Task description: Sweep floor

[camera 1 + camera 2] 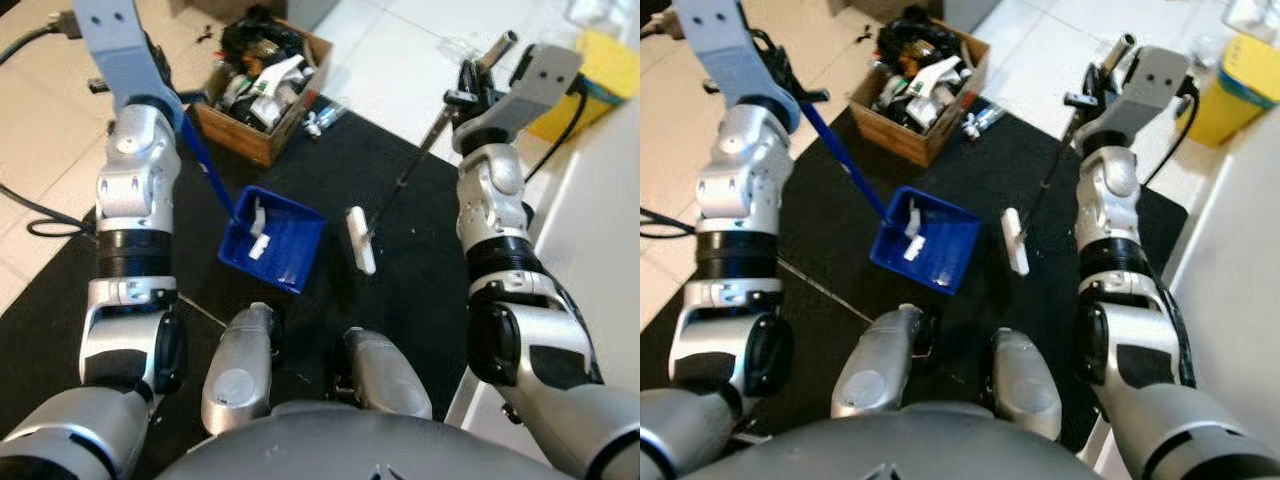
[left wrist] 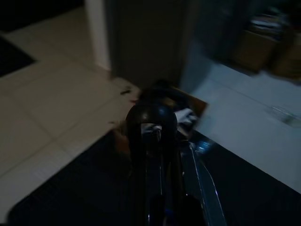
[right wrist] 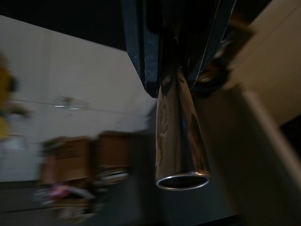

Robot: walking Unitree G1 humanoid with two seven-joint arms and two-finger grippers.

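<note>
Resting below right gripper: broom head.

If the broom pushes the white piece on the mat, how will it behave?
The white piece looks small and stiff, so it would probably slide as one body. It seems light and might skip on the black mat. Being long, it may turn sideways toward the dustpan.

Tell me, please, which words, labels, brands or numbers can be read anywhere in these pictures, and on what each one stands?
None can be read.
Items in the cardboard box: any print is too small and blurred to read.
Blue dustpan, yellow container: no text visible.
Both wrist views: too dark and blurred for lettering.
</note>
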